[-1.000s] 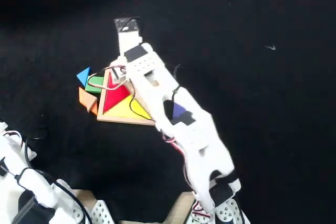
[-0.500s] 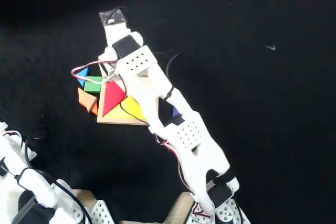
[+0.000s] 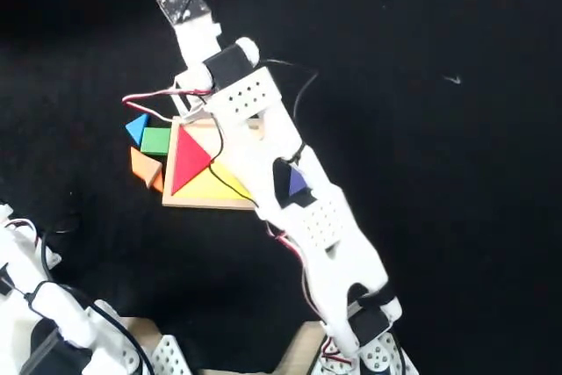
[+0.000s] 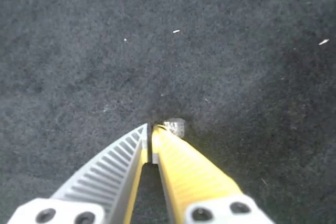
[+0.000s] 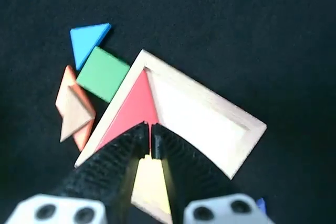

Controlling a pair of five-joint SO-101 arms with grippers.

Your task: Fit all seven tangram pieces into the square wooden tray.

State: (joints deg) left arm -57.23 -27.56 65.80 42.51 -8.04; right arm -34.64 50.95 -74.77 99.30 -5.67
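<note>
— What's the biggest thing there?
— The black surface (image 3: 457, 173). My right arm (image 3: 299, 208) stretches from its near edge toward the far left corner. It passes over the tray (image 3: 206, 203), which lies left of the surface's middle.
— What's in the tray?
— A red triangle (image 3: 187, 160) sits against the left rim and a yellow triangle (image 3: 215, 183) along the near rim, the two touching. The rest of the tray shows bare wood.
— And your pincers?
— My right pincer (image 5: 150, 129) has its fingers pressed together, with the tips above the inner point of the red triangle. I can't tell whether they touch it. My left pincer (image 4: 150, 127) is closed too, holding nothing, over bare cloth. My left arm (image 3: 44, 305) sits at the near left corner.
— The loose pieces?
— Four lie on the surface just off the tray's left side. The two orange pieces (image 3: 145, 164), one overlapping the other, are closest to the near edge, and the green square (image 3: 156, 140) is by the tray's far left corner. The blue triangle (image 3: 138, 127) is just beside that square. A dark blue triangle (image 3: 296, 182) shows through a gap in my right arm, off the tray's right side.
</note>
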